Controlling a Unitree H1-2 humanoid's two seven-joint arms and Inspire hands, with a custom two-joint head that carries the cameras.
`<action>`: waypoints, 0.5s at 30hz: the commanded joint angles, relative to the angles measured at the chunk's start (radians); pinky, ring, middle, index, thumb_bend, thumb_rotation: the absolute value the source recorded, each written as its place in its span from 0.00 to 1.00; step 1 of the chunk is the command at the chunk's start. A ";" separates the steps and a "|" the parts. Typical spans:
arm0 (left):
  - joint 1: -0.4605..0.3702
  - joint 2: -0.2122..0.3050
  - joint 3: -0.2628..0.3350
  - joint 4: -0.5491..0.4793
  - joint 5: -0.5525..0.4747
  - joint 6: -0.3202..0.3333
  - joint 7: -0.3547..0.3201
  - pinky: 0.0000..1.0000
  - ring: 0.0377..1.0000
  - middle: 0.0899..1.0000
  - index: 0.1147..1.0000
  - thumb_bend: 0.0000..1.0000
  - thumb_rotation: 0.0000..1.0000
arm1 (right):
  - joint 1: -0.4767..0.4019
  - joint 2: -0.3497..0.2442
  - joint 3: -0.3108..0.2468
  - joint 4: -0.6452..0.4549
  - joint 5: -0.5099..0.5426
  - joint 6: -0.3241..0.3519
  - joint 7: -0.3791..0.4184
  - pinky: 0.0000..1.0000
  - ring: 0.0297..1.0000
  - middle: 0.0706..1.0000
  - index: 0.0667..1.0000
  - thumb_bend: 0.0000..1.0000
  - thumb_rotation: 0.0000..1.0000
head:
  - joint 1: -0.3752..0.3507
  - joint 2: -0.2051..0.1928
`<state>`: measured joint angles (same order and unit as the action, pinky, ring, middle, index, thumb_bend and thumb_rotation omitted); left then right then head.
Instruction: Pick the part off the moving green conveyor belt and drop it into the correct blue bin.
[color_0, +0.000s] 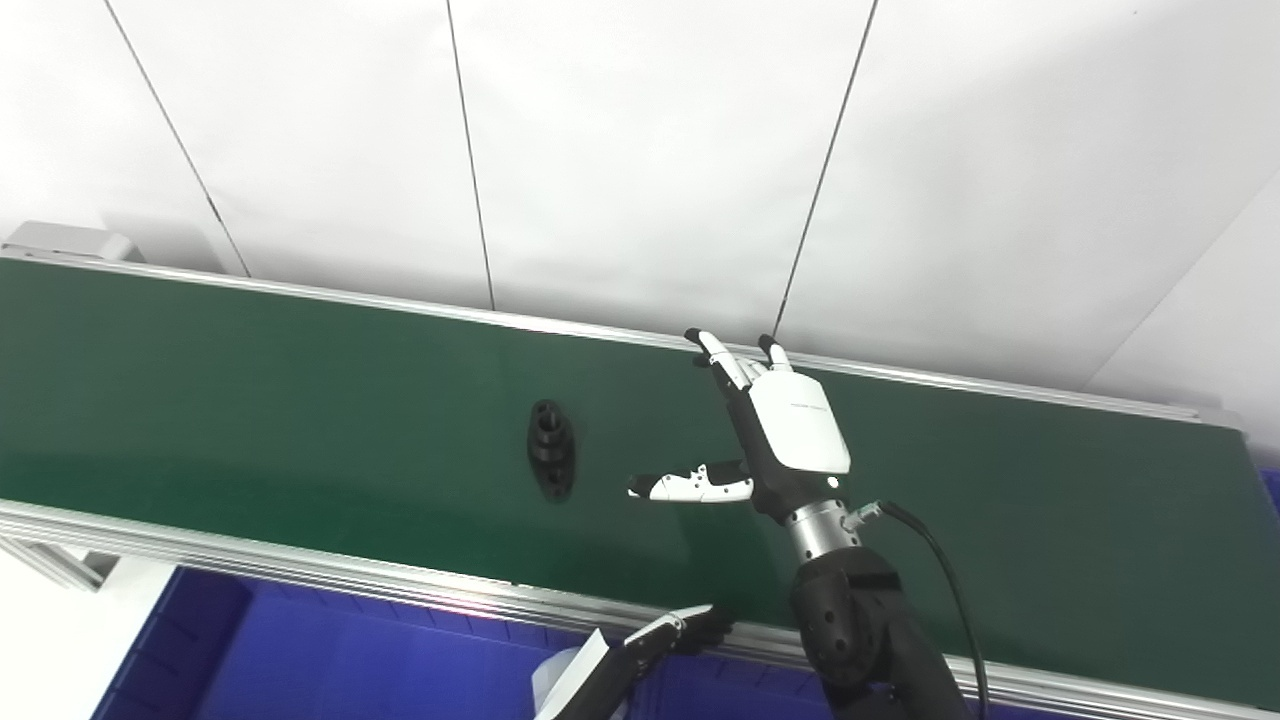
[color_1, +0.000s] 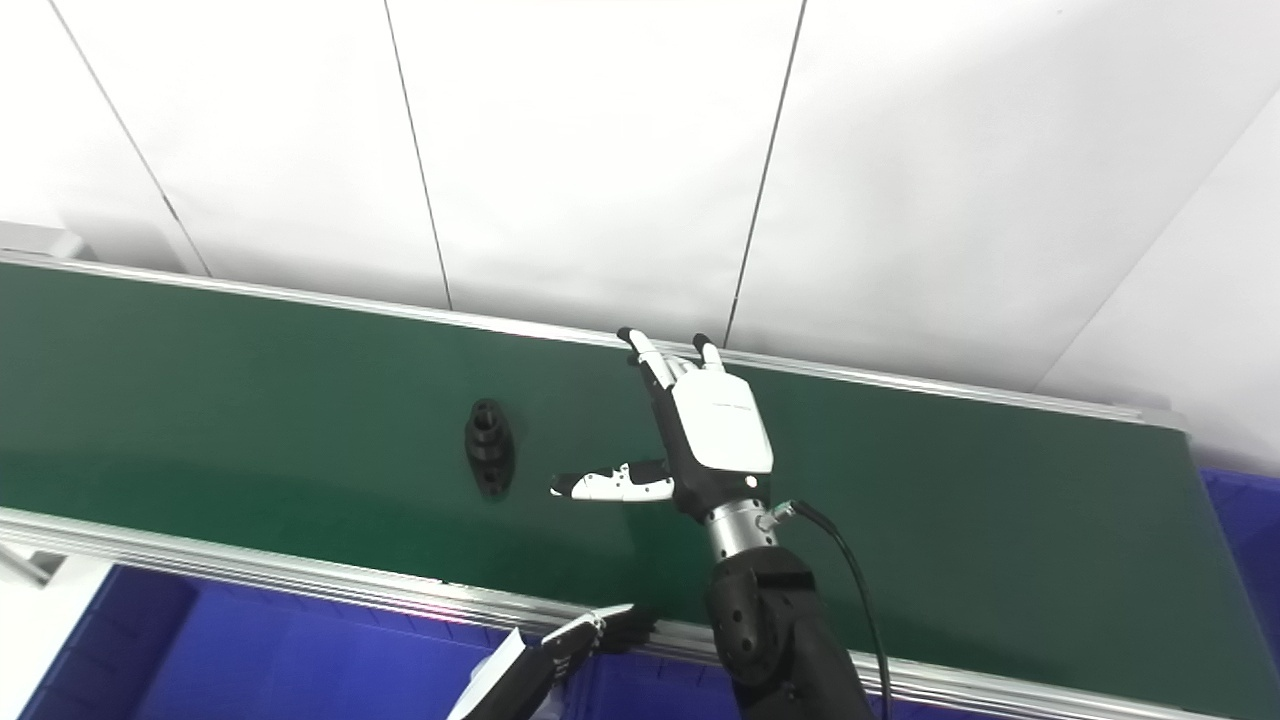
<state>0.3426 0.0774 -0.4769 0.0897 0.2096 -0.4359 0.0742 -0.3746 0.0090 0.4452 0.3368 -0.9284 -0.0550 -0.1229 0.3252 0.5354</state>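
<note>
right hand (color_0: 785, 430) spread wide, empty, over belt (color_0: 250, 400) beside black part (color_0: 551, 449).

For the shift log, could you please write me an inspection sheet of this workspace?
Surface: green conveyor belt, silver rails, nothing else on it.
Job's things: one black part mid-belt, untouched; blue bin below the near rail, another at the belt's far right end.
Clutter: nothing seen.
Hands: right hand open over the belt, thumb toward the part, apart from it; left hand low at the near rail, state unclear.
Cables: black cable from the right wrist.
Surroundings: white panelled wall.
</note>
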 joint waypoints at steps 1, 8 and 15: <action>-0.004 -0.011 -0.004 -0.017 0.002 -0.034 0.017 0.83 0.82 0.83 0.80 1.00 0.84 | -0.048 0.013 0.007 -0.001 -0.002 0.009 -0.039 1.00 0.81 0.80 0.91 1.00 0.73 | 0.001 0.001; -0.006 -0.014 -0.010 -0.015 0.006 -0.034 0.018 0.83 0.82 0.83 0.80 1.00 0.83 | -0.075 0.019 0.029 0.065 -0.004 0.020 -0.062 1.00 0.78 0.78 0.90 1.00 0.74 | 0.000 0.002; -0.009 -0.018 -0.015 -0.012 0.003 -0.034 0.024 0.83 0.82 0.83 0.80 0.99 0.82 | -0.080 0.024 0.041 0.070 -0.002 0.032 -0.067 1.00 0.77 0.77 0.90 1.00 0.75 | 0.001 0.002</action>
<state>0.3401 0.0692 -0.4849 0.0920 0.2112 -0.4359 0.0853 -0.4142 0.0119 0.4827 0.4308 -0.9301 -0.0468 -0.1635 0.3252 0.5369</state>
